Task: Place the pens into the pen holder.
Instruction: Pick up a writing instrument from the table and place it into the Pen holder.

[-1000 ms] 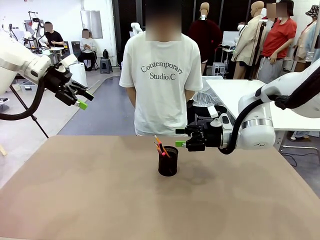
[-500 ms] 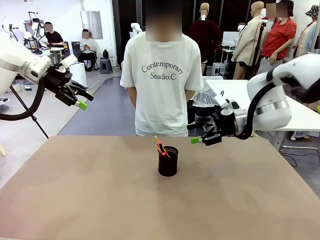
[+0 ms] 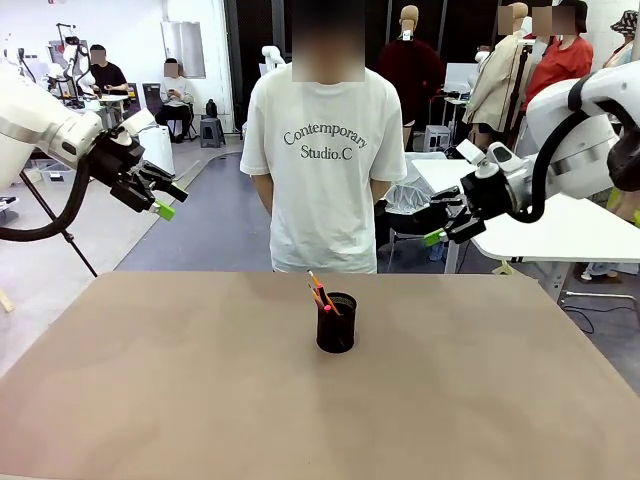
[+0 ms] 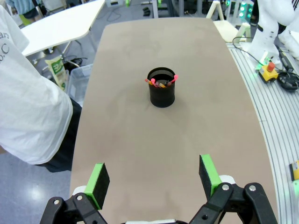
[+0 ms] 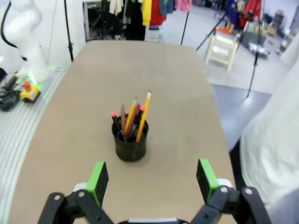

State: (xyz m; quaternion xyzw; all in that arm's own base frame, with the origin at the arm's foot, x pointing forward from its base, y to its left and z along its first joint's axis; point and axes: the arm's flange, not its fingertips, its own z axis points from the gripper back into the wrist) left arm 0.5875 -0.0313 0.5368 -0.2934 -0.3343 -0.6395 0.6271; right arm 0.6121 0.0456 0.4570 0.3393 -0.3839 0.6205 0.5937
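The black mesh pen holder (image 3: 336, 322) stands near the middle of the brown table (image 3: 180, 400), with the pens (image 3: 320, 291) upright inside it, their tips above the rim. The holder (image 4: 161, 87) with the pens (image 4: 161, 82) is also in the left wrist view, and the right wrist view shows the holder (image 5: 130, 140) with the pens (image 5: 135, 114). My left gripper (image 3: 164, 199) hangs open and empty high above the table's far left. My right gripper (image 3: 440, 229) is open and empty, raised high above the table's right part. In the wrist views each gripper (image 4: 154, 173) (image 5: 152, 179) holds nothing between its green pads.
A person in a white T-shirt (image 3: 322, 160) stands at the far edge of the table, right behind the holder. A white table (image 3: 560, 225) lies off to the right behind my right arm.
My right gripper has drawn back from beside the holder, rising up and to the right away from the table. The left arm has stayed still.
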